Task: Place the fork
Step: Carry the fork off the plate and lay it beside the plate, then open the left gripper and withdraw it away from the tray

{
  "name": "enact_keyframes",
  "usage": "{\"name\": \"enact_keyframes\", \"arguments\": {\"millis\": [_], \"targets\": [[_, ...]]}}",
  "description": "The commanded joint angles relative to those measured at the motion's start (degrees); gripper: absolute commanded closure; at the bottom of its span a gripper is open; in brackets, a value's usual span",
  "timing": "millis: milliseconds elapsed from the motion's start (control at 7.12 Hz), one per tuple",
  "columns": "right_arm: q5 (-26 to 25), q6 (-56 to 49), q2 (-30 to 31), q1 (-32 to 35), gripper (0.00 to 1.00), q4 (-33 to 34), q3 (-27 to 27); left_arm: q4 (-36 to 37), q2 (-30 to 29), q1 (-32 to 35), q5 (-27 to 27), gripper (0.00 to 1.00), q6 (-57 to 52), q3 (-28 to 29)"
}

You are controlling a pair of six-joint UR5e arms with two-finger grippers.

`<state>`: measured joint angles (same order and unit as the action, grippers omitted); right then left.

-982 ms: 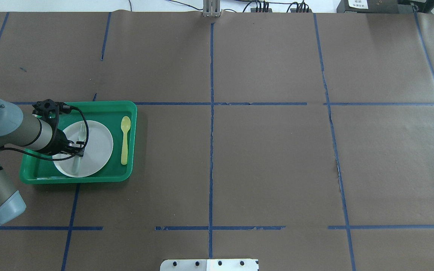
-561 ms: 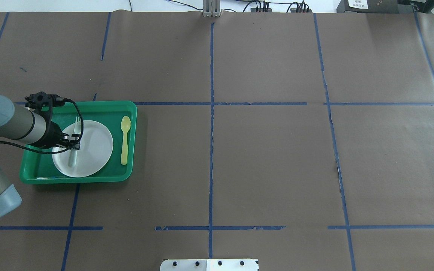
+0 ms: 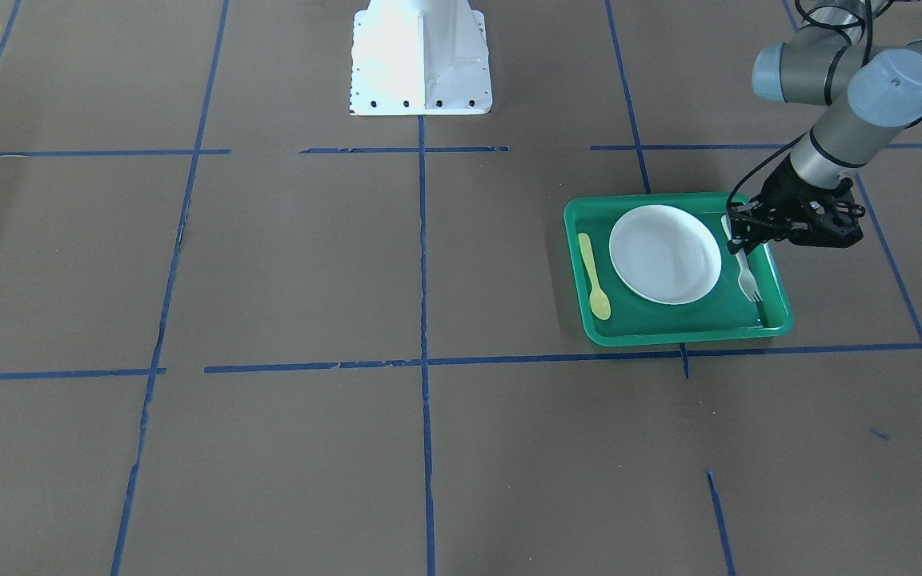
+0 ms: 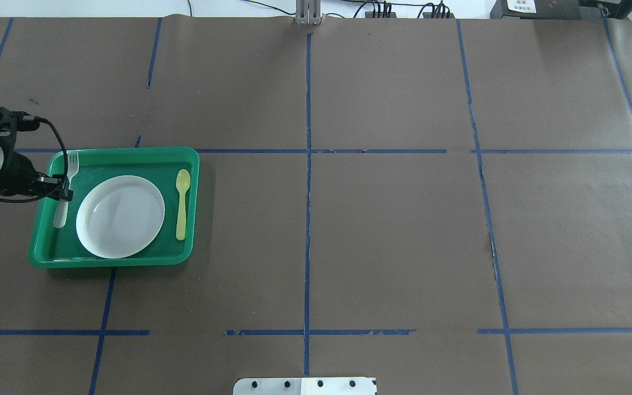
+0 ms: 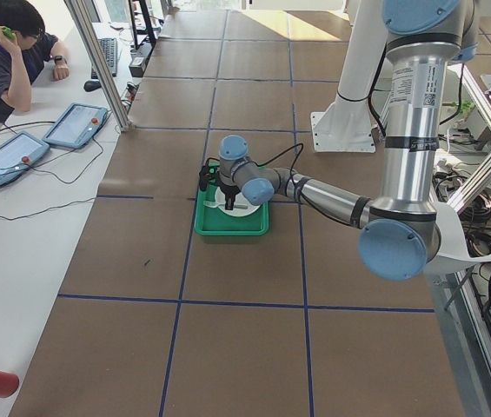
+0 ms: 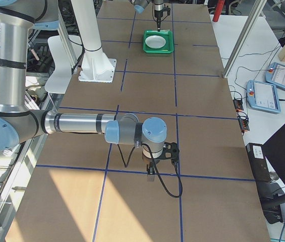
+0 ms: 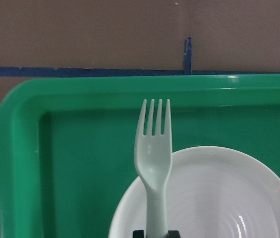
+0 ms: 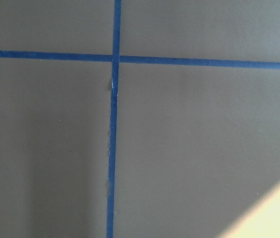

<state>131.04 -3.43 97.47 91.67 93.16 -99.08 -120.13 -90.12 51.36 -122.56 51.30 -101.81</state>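
Left tool (image 4: 63,190) is clenched on the handle of the small pale translucent plastic fork (image 4: 71,166), held over the strip of the green plastic tray (image 4: 113,260) beside the round white plate (image 4: 121,216); I judge transport done, lowering and release outstanding.

My overhead camera is looking forward and down from behind my shoulders over the brown paper-covered table (image 4: 393,236), with the green rectangular plastic tray (image 4: 151,164) lying at nine o'clock. The front camera is facing me, putting that tray at three o'clock. My left wrist camera is hanging close, sharing the tray and the small pale plastic fork (image 7: 153,153) with both. My right wrist camera is staring at crossing blue tape lines (image 8: 113,148). Side cameras are looking in from either table end.
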Motion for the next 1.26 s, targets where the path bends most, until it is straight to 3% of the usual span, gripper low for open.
{"name": "enact_keyframes", "arguments": {"millis": [0, 140, 281, 702, 842, 1123], "targets": [[0.0, 0.0, 0.0, 0.0, 0.0, 0.0, 0.0, -3.0, 1.3, -0.1, -0.3, 1.0, -0.3, 1.3], [0.0, 0.0, 0.0, 0.0, 0.0, 0.0, 0.0, -3.0, 1.3, -0.3, -0.3, 1.0, 1.2, 1.5], [0.0, 0.0, 0.0, 0.0, 0.0, 0.0, 0.0, -3.0, 1.3, -0.2, -0.3, 0.01, 1.4, 1.6], [0.0, 0.0, 0.0, 0.0, 0.0, 0.0, 0.0, -2.7, 2.2, 0.1, -2.4, 0.0, 3.4, 1.1], [0.0, 0.0, 0.0, 0.0, 0.0, 0.0, -0.1, -2.6, 4.0, 1.1, -6.1, 0.0, -0.4, 0.4], [0.0, 0.0, 0.0, 0.0, 0.0, 0.0, -0.1, -2.1, 8.4, 10.6, -8.1, 0.0, -15.6, 0.6]]}}
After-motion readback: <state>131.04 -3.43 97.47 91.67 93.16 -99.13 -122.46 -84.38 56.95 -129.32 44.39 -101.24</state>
